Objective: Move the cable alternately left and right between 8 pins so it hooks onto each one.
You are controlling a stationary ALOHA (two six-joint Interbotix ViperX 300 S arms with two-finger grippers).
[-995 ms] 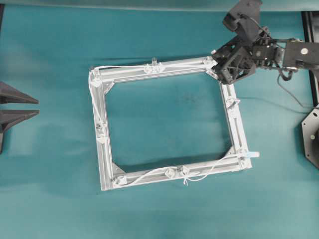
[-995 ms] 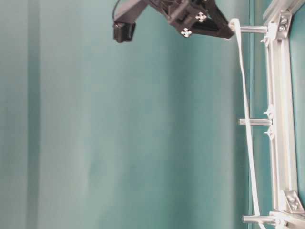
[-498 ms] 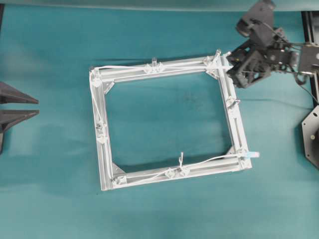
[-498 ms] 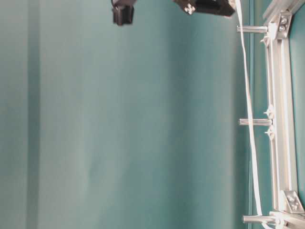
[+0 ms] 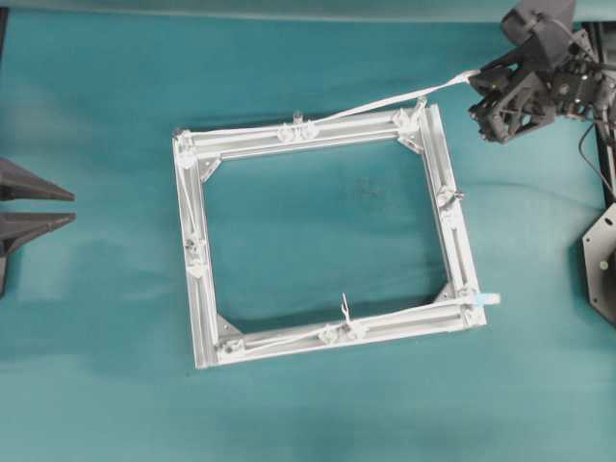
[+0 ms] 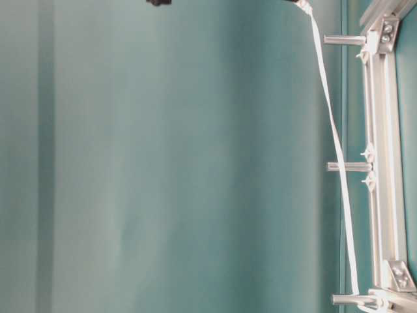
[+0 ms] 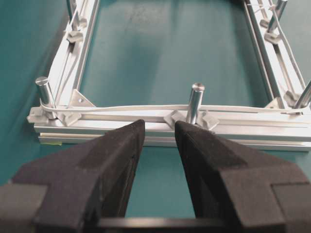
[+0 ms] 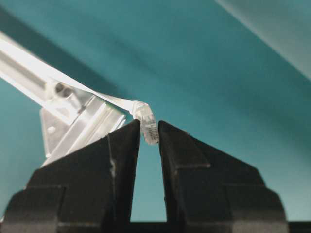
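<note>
Right tool (image 5: pixel 478 91) pinches the cable (image 5: pixel 385 103) by its clear end plug (image 8: pixel 146 127), held beyond the frame (image 5: pixel 194 289) corner; left tool (image 7: pixel 159 141) open, idle. Cable runs taut around the pins (image 7: pixel 195 103). Risks: the thin grip slips, the taut line rides over a pin top, or the frame drags across the tabletop (image 5: pixel 318 58).

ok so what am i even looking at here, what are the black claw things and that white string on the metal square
These are four camera views of a two-armed robot. One looks down from overhead, one from table level, and one sits on each wrist. On the teal table lies a square aluminium frame with small upright pins. The white cable is being threaded around them. The right gripper pinches the cable's clear plug end, pulling it away from the frame's corner. The left gripper hangs open, holding nothing.
</note>
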